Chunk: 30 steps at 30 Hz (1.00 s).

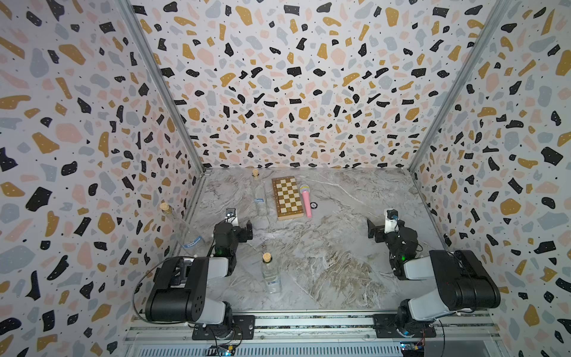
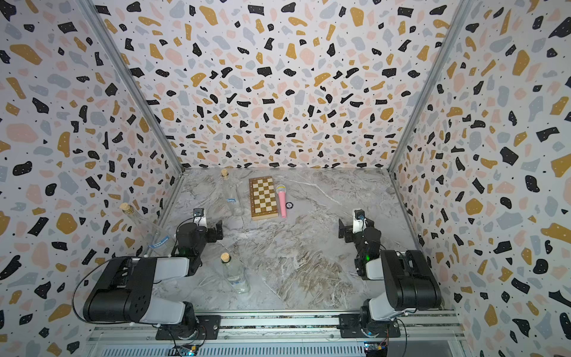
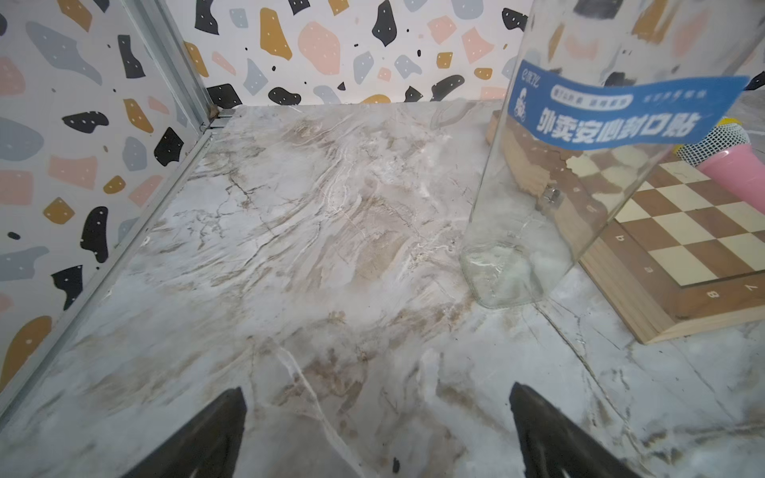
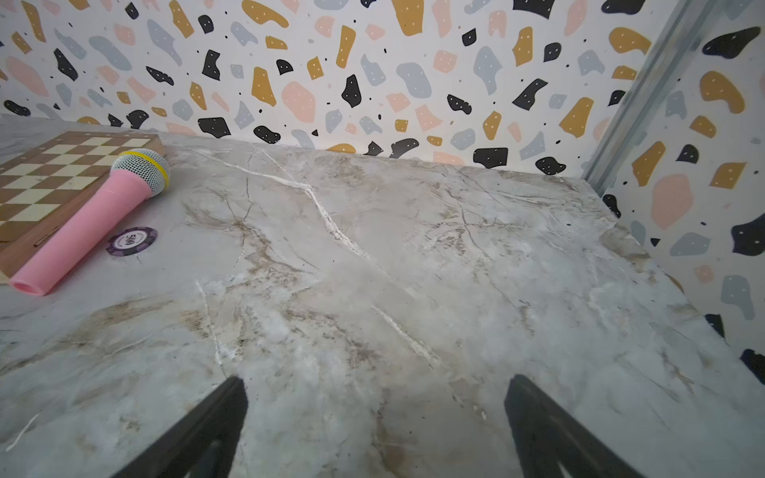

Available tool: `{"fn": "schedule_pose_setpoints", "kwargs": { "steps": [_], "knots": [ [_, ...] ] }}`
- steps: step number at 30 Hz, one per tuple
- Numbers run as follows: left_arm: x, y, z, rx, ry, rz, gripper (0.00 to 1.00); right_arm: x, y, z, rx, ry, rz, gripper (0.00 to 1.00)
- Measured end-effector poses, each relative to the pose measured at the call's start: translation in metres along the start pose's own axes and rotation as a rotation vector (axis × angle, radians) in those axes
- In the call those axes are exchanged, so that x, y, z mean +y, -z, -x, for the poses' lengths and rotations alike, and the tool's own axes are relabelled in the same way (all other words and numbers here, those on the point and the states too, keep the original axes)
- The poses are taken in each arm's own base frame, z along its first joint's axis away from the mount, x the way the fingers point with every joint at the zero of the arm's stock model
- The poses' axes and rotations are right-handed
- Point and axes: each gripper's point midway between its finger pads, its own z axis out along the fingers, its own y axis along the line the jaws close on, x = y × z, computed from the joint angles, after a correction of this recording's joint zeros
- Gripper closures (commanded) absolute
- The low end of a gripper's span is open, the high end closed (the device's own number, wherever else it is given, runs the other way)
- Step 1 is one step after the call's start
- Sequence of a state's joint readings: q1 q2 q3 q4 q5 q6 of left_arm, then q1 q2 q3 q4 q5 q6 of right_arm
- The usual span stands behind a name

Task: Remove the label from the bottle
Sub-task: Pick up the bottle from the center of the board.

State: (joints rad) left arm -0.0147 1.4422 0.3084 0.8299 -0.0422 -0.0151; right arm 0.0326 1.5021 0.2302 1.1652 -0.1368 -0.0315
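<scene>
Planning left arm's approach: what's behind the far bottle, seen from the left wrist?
Through the clear bottle the chessboard edge and its latch show, distorted. The pink microphone lies beyond. The blue label hides a strip behind it.

The light here is soft and even and seems to fall from overhead. The marble table [image 1: 324,247] carries only faint shadows beside the arms [image 1: 185,290] and a mild sheen, with no hard glare. In both top views the walls [image 1: 77,154] stretch and lean toward the edges. The clear bottle [image 1: 261,197] by the chessboard [image 1: 287,197] nearly vanishes against the marble. In the wrist views the dark fingers [image 3: 207,434] are blurred, while the blue label [image 3: 621,111] reads sharply. The glass warps the chessboard behind it.
</scene>
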Motion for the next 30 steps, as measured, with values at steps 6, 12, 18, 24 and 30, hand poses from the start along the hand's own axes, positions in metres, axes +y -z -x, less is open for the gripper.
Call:
{"fn": "schedule_pose_setpoints", "kwargs": {
  "steps": [6,12,18,24,30],
  "knots": [
    [0.0,0.0,0.0,0.0,0.0,0.0,0.0,0.003,0.001,0.001,-0.007,0.004,0.01,0.0],
    [0.0,0.0,0.0,0.0,0.0,0.0,0.0,0.003,0.001,0.001,-0.009,0.006,0.007,0.0],
    [0.0,0.0,0.0,0.0,0.0,0.0,0.0,0.002,0.001,0.001,-0.008,0.005,0.005,0.0],
    [0.0,0.0,0.0,0.0,0.001,0.001,0.0,0.001,0.001,0.001,-0.007,0.004,0.003,0.0],
    [0.013,0.009,0.012,-0.026,0.031,0.073,0.0,0.0,0.001,0.0,0.0,0.003,-0.002,0.0]
  ]
}}
